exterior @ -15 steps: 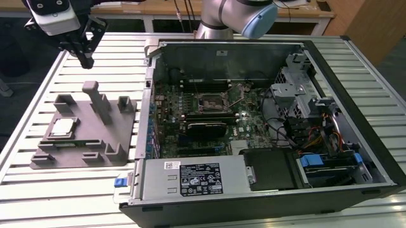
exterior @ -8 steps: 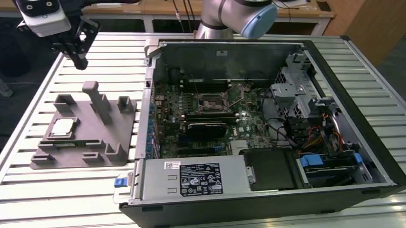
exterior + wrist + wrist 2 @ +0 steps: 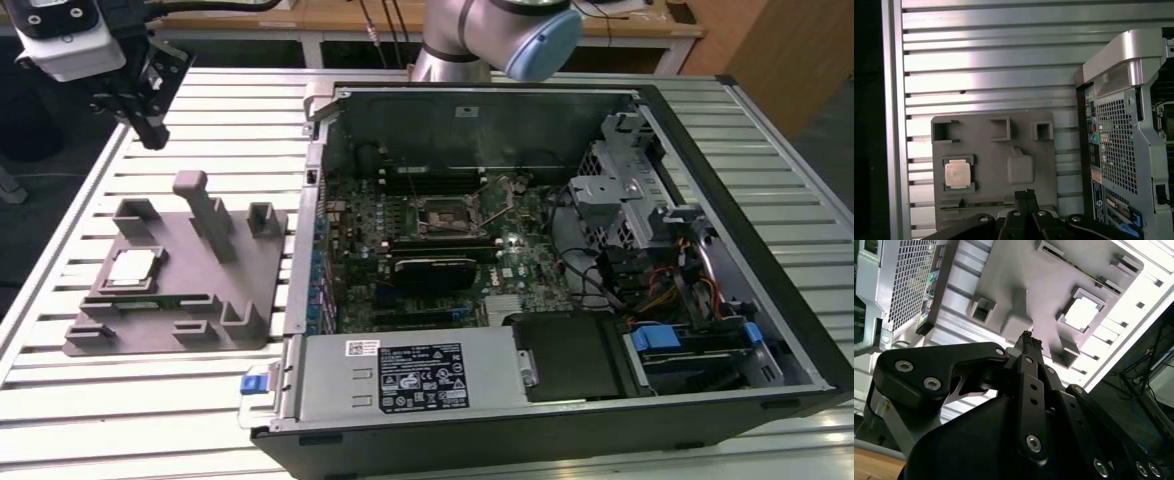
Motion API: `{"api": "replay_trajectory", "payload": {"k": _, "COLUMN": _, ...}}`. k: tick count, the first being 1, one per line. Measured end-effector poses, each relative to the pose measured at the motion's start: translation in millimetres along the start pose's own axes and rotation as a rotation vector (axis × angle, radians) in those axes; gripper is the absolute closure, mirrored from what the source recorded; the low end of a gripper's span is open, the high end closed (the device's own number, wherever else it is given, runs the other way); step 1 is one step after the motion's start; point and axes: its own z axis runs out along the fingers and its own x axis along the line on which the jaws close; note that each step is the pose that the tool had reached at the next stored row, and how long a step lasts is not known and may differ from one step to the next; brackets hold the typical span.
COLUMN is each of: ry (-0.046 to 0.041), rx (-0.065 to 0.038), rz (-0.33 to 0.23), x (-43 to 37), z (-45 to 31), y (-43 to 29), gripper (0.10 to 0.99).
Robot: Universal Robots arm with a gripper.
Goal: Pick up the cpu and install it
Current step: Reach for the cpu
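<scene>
Grey plastic is what the fixture (image 3: 167, 325) is made of. It lies on the slatted metal table (image 3: 134, 400) at the exterior view's left. In its square pocket I see the cpu (image 3: 134, 268), lying flat with its pale silver top up, and upright blocks stand near it on the same fixture. Just beside the fixture, toward the exterior view's right, sits the open computer case (image 3: 481, 120). Inside it lies the green board (image 3: 354, 215) with a square, metal-framed socket (image 3: 447, 213) near its middle. A silver power supply box (image 3: 400, 375) runs along the near wall, and a metal drive cage (image 3: 621, 195) stands at the right. My gripper (image 3: 151, 138) hangs over the table's far corner, beyond the fixture and well apart from the cpu. The arm (image 3: 494, 35) shows beyond the case.

In the second wrist view I look past the gripper (image 3: 1028, 338) at the fixture (image 3: 1019, 280). The cpu (image 3: 1081, 315) shines bright in its pocket, and the case's perforated rear panel (image 3: 914, 280) stands near the fixture. The fingers (image 3: 1030, 375) look pressed together, with nothing in them.

In the first wrist view the fingertips (image 3: 1021, 196) sit together, gripping nothing. The cpu (image 3: 957, 175) rests in its pocket of the fixture (image 3: 994, 150), apart from the gripper (image 3: 1026, 193). The case (image 3: 1124, 125) stands just beside the fixture on the table (image 3: 1004, 75).
</scene>
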Motion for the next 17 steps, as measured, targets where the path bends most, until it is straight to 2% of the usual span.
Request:
{"api": "replay_trajectory", "payload": {"k": 8, "ry": 0.0001, "rx": 0.000, "rz": 0.000, "x": 14.1, "z": 4.6, "y": -1.3, "gripper": 0.980}}
{"api": "replay_trajectory", "payload": {"k": 13, "ry": 0.0001, "rx": 0.000, "rz": 0.000, "x": 20.8, "z": 12.0, "y": -2.1, "gripper": 0.980}}
{"api": "replay_trajectory", "payload": {"k": 17, "ry": 0.0001, "rx": 0.000, "rz": 0.000, "x": 26.3, "z": 20.9, "y": -2.9, "gripper": 0.980}}
